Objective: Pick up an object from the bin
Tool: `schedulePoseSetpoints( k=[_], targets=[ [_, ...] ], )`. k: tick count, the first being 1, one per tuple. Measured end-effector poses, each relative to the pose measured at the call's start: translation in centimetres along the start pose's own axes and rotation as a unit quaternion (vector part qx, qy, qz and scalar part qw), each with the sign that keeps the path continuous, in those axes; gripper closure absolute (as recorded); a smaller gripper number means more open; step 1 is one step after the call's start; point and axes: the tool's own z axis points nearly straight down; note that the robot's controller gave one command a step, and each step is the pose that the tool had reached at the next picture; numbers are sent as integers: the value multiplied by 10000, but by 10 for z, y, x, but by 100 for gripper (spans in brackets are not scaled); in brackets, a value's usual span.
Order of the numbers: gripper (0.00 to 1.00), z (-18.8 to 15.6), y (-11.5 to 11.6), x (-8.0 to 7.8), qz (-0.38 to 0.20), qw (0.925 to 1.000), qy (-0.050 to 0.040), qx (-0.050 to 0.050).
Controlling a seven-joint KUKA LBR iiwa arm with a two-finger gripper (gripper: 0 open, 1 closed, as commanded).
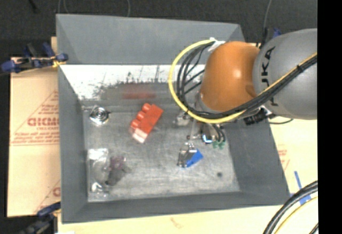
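My gripper reaches down below the orange wrist cover in the right half of the bin. Its tip sits right at a small blue object lying on the bin floor, whose left end is hidden behind the gripper. An orange-red ridged block with a white end lies to the left of the gripper, near the bin's middle.
A shiny metal piece lies at the left of the bin floor. A clear plastic bag with a dark purple thing inside rests in the front left corner. The arm and its cables hang over the bin's right side.
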Motion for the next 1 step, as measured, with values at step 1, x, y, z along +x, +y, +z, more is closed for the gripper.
schedulePoseSetpoints(
  k=[1],
  targets=[
    [0,96,-53,-22,-1366,9906,14,11]
  ],
)
